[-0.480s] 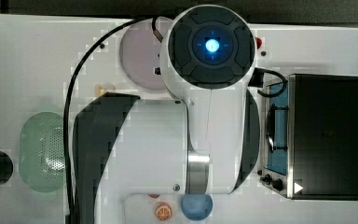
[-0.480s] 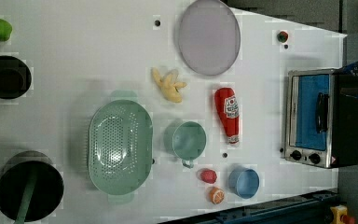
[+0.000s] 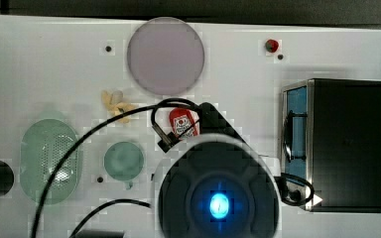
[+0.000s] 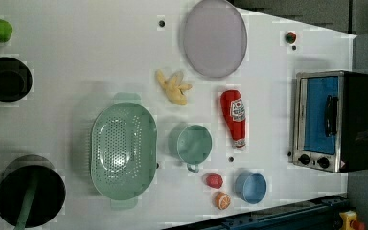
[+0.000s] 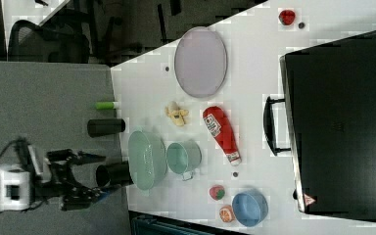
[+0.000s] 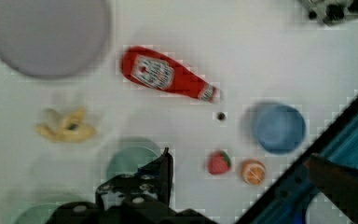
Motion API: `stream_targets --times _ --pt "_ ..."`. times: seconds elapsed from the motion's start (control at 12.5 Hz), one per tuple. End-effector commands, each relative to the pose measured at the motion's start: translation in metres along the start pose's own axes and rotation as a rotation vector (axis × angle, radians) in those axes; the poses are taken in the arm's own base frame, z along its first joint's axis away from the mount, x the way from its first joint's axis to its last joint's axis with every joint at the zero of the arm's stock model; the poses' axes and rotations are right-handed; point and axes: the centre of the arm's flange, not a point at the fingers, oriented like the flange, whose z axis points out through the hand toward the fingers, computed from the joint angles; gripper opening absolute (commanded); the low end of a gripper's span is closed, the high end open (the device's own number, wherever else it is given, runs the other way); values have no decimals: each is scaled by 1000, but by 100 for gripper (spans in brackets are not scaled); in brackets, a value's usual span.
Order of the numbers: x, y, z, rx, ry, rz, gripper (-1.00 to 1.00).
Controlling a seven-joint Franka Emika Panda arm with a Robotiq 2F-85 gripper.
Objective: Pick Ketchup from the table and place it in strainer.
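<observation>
Ketchup (image 4: 234,118) is lying flat on its side on the white tabletop (image 4: 76,52), untouched, cap end pointing toward the blue bowl (image 4: 250,187) and fat end toward the lilac plate (image 4: 214,37). Taking the ketchup as landmark: the teal cup (image 4: 194,144) is sitting just beside it, the strainer (image 4: 123,151) is beyond that cup, the banana bunch (image 4: 174,88) is near its fat end on the strainer side, and the toaster oven (image 4: 333,120) is sitting on the opposite side. A strawberry (image 4: 214,180) and an orange slice (image 4: 222,200) are lying past its cap, next to the blue bowl.

The tool (image 5: 81,178) is hanging off the tabletop edge in the right view, beyond the strainer from the ketchup; cannot tell whether its fingers are spread or pressed together.

Risks, as I judge them: the bottle is round and lying down, so an off-centre pinch is likely to roll or spin it away. The teal cup is sitting directly on the path to the strainer, so a low carry could clip it. A grab at the tapered neck could slip.

Surface is plain white and flat, with small dark holes. Grey floor and dark chairs (image 5: 49,41) are surrounding it.
</observation>
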Motion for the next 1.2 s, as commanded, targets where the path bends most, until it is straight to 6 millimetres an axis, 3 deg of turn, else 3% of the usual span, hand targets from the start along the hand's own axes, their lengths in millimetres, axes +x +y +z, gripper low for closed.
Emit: stream_targets --times 0.08,0.32,0.8,1.2 --pt "18 -18 49 -49 -73 -30 100" --pt "35 -34 95 -58 -103 -169 100" --pt "63 -56 190 7 -68 -716 100" --pt "58 -60 276 28 -11 -1023 100"
